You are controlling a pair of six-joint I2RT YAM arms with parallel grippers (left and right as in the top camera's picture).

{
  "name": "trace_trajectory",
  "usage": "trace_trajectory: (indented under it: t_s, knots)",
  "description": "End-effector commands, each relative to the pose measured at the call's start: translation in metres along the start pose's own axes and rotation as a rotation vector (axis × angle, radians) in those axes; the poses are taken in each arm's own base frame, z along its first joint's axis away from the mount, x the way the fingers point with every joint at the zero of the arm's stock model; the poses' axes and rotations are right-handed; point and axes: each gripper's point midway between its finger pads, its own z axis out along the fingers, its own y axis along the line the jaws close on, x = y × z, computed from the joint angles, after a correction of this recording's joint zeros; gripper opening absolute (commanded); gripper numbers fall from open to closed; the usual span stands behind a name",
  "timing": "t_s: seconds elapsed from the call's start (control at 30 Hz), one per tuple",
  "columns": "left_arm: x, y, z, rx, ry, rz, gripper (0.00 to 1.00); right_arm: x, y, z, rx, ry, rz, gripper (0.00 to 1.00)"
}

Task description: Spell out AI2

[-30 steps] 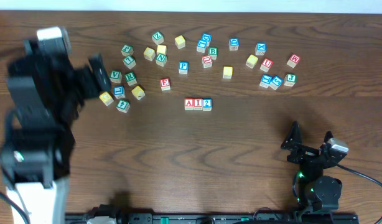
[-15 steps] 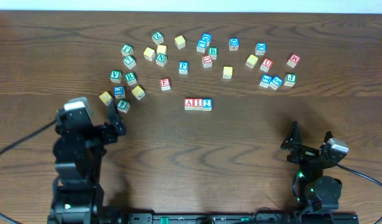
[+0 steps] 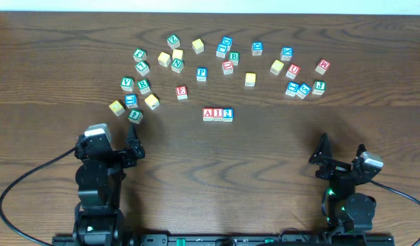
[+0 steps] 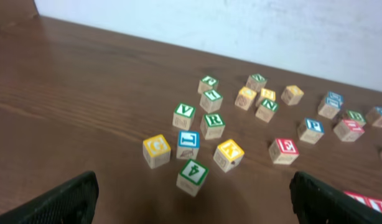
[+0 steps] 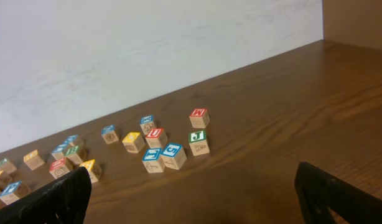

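Three blocks stand touching in a row at the table's middle: a red A block (image 3: 208,114), a red I block (image 3: 217,114) and a blue 2 block (image 3: 228,114). My left gripper (image 3: 131,143) is open and empty near the front left, well away from the row. In its wrist view both fingertips frame bare table (image 4: 191,202) below a green 4 block (image 4: 192,173). My right gripper (image 3: 341,156) is open and empty at the front right; its wrist view shows bare table between the fingertips (image 5: 191,199).
Many loose letter blocks lie scattered across the far half of the table, one cluster at the left (image 3: 135,96), one at the middle (image 3: 224,55), one at the right (image 3: 302,85). A pale wall runs behind the table (image 5: 147,43).
My left arm has drawn back from the left block cluster toward the table's front edge and lowered. The AI2 row and the right arm have not moved.
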Motion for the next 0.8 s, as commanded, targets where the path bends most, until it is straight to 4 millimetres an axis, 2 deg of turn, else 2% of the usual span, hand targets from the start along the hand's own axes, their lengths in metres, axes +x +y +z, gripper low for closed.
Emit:
trace_trajectory:
  t_s: [0.0,0.4,0.67,0.77]
  knots:
    - [0.007,0.007,0.003,-0.027,-0.036,0.007,0.97,0.001,0.000,0.000,0.002,0.000,-0.011,0.99]
    - [0.041,0.015,-0.005,-0.020,-0.073,0.035,0.98,0.001,0.000,0.000,0.002,0.000,-0.011,0.99]
    - [0.046,0.024,-0.013,-0.054,-0.064,0.071,0.97,0.001,0.000,0.000,0.002,0.000,-0.011,0.99]
    - [0.040,0.022,-0.017,-0.049,-0.098,0.102,0.98,0.001,0.000,0.000,0.002,0.000,-0.011,0.99]
